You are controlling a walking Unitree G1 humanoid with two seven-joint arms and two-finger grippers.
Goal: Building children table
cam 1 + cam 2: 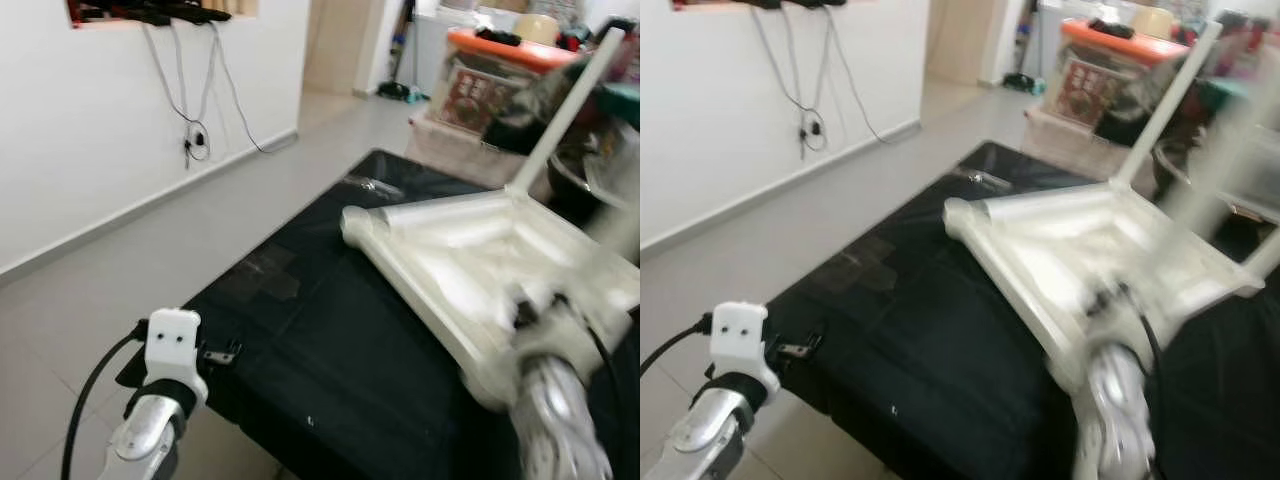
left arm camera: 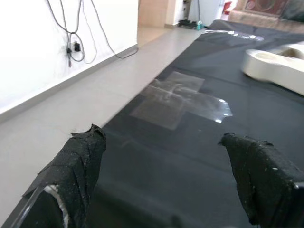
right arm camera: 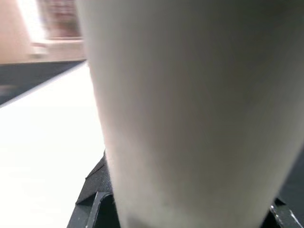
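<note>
A white child's table top (image 1: pixel 470 250) lies upside down on a black-covered surface (image 1: pixel 330 340). One white leg (image 1: pixel 565 105) stands up from its far corner. My right arm (image 1: pixel 560 410) reaches to the top's near corner, blurred. In the right wrist view a white table leg (image 3: pixel 190 95) sits very close between the black fingers (image 3: pixel 95 202), and my right gripper (image 3: pixel 190 209) is shut on it. My left gripper (image 2: pixel 166 166) hangs open over the near left part of the black surface, holding nothing, well apart from the table top (image 2: pixel 278 69).
A clear tape patch (image 2: pixel 180 97) is stuck on the black cover. Grey floor and a white wall with hanging cables (image 1: pixel 190 130) lie to the left. Storage boxes with an orange lid (image 1: pixel 500 70) and clutter stand behind the surface.
</note>
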